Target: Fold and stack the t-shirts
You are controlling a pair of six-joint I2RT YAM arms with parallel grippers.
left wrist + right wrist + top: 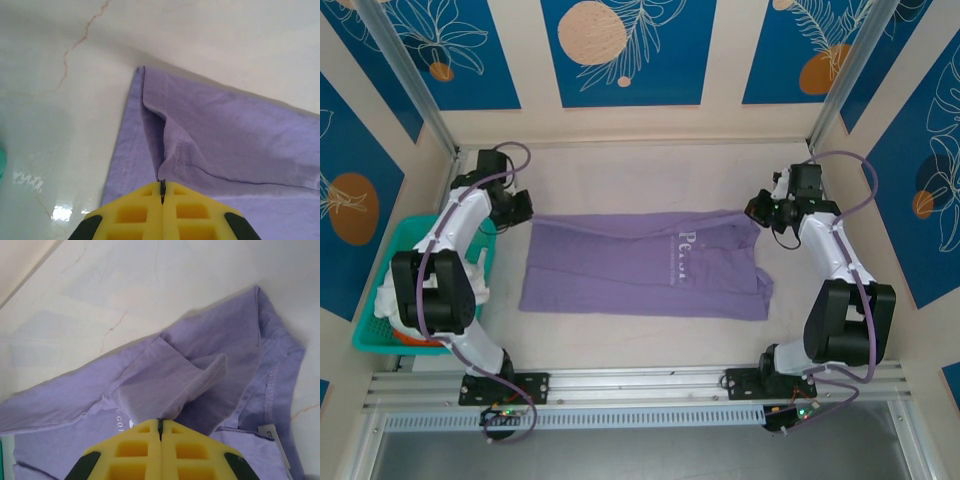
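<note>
Purple shirt (645,265) lies spread mid-table. Left gripper (520,208) and right gripper (760,212) both shut and empty above far corners. Step, likely: lengthwise fold. Next: open both grippers near the far edge.

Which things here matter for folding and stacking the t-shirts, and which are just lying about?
For the job:
- lavender t-shirt, laid out between the arms
- left pincer and right pincer, each shut on nothing above the shirt's far edge

Just lying about:
- teal basket at the left
- orange thing inside it
</note>
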